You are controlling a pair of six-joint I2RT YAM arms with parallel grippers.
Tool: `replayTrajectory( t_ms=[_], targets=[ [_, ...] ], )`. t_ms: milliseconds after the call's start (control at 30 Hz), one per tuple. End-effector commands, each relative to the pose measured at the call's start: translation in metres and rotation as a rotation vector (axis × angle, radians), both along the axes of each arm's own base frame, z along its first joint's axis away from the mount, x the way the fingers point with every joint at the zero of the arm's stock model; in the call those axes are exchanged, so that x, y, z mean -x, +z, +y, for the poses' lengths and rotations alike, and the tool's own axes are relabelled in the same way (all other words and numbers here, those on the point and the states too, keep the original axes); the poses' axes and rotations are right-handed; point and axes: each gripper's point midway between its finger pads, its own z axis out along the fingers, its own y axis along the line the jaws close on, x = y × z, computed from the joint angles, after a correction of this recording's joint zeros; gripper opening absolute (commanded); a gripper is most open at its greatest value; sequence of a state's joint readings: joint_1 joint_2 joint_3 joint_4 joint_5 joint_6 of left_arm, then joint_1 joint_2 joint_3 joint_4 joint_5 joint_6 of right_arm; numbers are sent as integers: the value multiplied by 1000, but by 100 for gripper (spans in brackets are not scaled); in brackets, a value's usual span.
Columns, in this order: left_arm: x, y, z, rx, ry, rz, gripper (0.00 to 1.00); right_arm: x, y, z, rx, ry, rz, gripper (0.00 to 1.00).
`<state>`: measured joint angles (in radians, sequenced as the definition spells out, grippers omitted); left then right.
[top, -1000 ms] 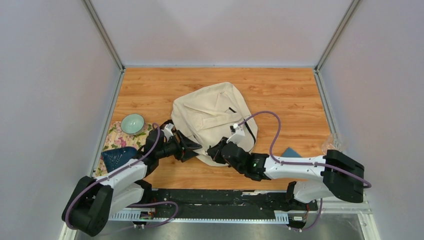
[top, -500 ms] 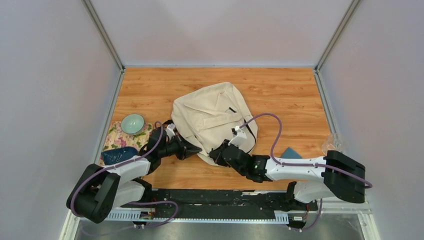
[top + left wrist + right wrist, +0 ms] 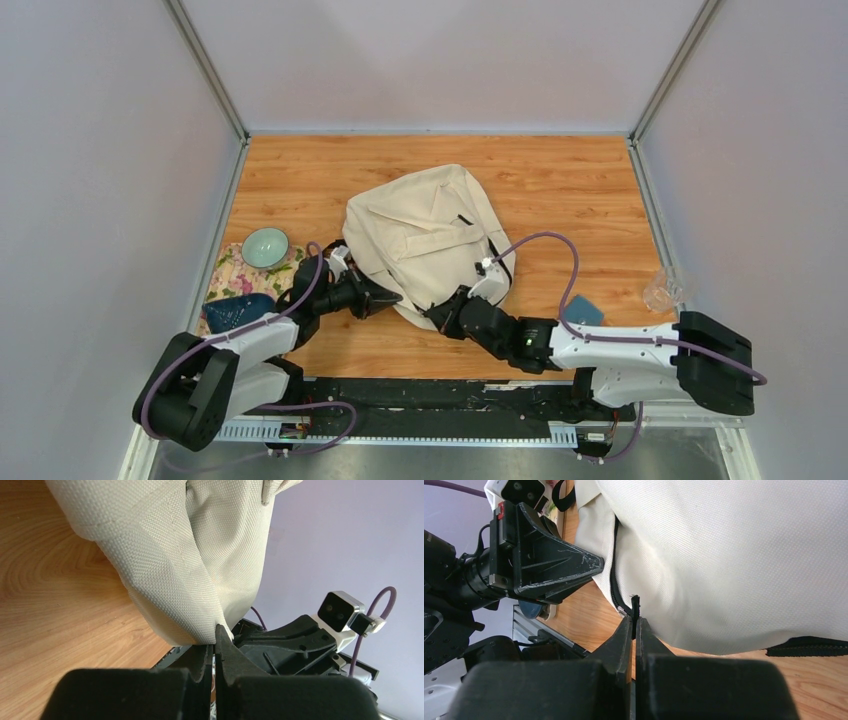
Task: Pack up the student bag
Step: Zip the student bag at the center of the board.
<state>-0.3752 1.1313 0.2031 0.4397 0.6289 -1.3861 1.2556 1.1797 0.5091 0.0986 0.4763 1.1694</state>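
Observation:
The student bag [image 3: 425, 235] is a cream fabric backpack lying in the middle of the wooden table. My left gripper [image 3: 393, 298] is at its near-left corner, shut on a fold of the cream fabric [image 3: 200, 570]; the jaws [image 3: 216, 641] pinch the cloth edge. My right gripper [image 3: 438, 312] is at the bag's near edge just right of it, shut on a black zipper pull [image 3: 635, 604] beside the dark zipper line [image 3: 613, 582]. The right gripper's tips [image 3: 634, 622] sit at the bag's near edge. The left gripper [image 3: 594, 565] shows close by in the right wrist view.
A teal bowl [image 3: 265, 246] sits on a floral cloth [image 3: 238, 272] at the left, with a dark blue item [image 3: 232, 313] nearer. A blue flat piece [image 3: 583, 309] and a clear plastic thing [image 3: 662, 291] lie at the right. Side walls enclose the table.
The left gripper has closed on the bag's near-left fabric. The right arm has swung rightward, its elbow and base link moving toward the near right, still gripping at the bag's edge.

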Motion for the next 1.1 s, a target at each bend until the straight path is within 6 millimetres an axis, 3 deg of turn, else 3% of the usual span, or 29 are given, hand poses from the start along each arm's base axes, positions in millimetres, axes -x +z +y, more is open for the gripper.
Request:
replayTrajectory(
  t_ms=[0,167,433,767,1067],
  targets=[
    [-22,17,11,12,87,-112,0,8,-15,-20,77,-10,3,0],
    [-25,22,17,11,101,-136,0,7,-25,-49,151,-59,-4,0],
    [-26,30,20,18,102,-165,0,4,-30,-73,206,-106,-19,0],
    [-25,34,23,7,85,-201,0,2,-36,-91,231,-159,-20,0],
    [-31,32,41,-79,84,-239,0,2,-45,-112,198,-221,-17,0]
  ],
)
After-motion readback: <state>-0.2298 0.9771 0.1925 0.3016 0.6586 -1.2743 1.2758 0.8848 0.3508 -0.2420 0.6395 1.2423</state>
